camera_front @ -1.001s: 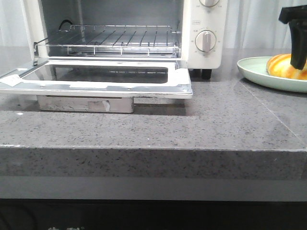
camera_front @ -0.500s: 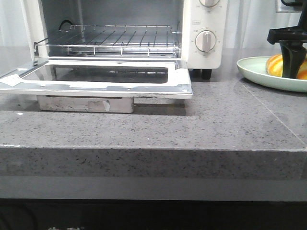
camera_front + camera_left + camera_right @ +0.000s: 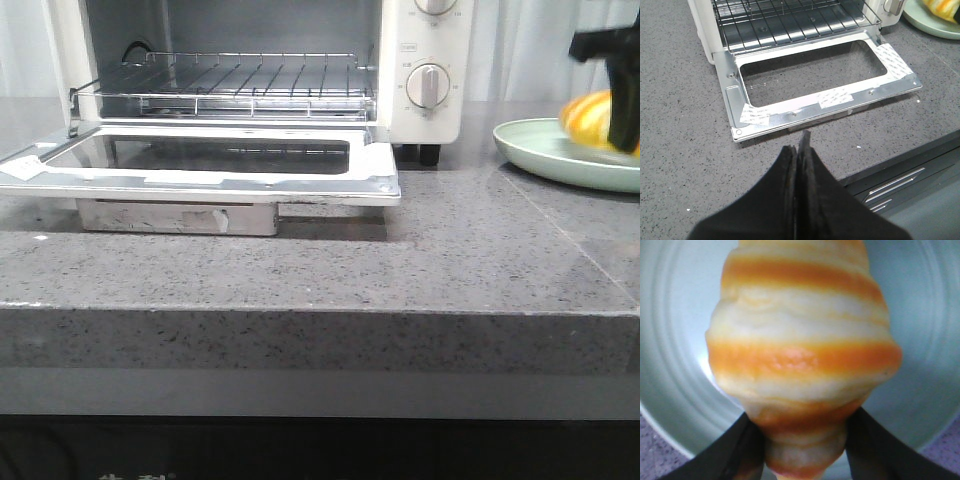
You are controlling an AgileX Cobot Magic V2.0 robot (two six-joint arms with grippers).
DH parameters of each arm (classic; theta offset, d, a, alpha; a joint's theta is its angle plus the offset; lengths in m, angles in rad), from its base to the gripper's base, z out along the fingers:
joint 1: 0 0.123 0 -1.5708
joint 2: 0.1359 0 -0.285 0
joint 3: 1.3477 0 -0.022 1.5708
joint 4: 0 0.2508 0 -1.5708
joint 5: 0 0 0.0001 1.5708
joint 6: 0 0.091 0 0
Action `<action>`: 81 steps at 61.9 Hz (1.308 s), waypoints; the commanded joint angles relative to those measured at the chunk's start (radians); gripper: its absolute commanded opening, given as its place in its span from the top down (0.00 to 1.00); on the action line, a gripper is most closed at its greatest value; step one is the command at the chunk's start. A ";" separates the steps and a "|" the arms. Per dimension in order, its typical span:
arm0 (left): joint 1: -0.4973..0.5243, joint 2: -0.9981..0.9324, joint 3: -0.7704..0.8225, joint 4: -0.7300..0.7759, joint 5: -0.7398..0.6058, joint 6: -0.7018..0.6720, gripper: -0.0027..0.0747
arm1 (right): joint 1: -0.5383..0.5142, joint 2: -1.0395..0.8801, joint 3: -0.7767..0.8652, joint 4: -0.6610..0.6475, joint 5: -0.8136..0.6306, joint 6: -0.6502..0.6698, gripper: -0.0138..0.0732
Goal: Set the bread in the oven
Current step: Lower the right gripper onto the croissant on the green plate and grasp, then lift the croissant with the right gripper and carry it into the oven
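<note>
The bread (image 3: 587, 115) is pinched in the right gripper (image 3: 622, 95) at the right edge of the front frame, just over the pale green plate (image 3: 545, 155). A slip could be caused by its glossy, tapered shape. The left gripper (image 3: 799, 150), pressed together and empty before the open oven (image 3: 805, 65), is shown only by the left wrist view.

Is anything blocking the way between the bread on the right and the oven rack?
Nothing visible does. The bread sits between the right gripper's fingers above the green plate. The oven door lies folded down, the wire rack is bare, and the counter between plate and oven holds nothing.
</note>
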 commanded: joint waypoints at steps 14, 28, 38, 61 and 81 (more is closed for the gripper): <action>0.000 0.002 -0.027 -0.007 -0.065 -0.012 0.99 | -0.001 -0.285 0.054 0.055 -0.007 -0.063 0.61; 0.000 0.002 -0.027 -0.007 -0.065 -0.012 0.99 | 0.020 -0.478 0.190 0.083 -0.007 -0.093 0.61; 0.000 0.002 -0.027 -0.007 -0.065 -0.012 0.99 | 0.099 -0.581 0.236 0.095 0.015 -0.093 0.61; 0.000 0.002 -0.027 -0.014 -0.065 -0.012 0.99 | 0.370 -0.640 0.239 0.214 0.016 -0.085 0.61; 0.000 0.002 -0.027 -0.030 -0.065 -0.012 0.99 | 0.645 -0.433 0.185 0.080 -0.079 0.115 0.61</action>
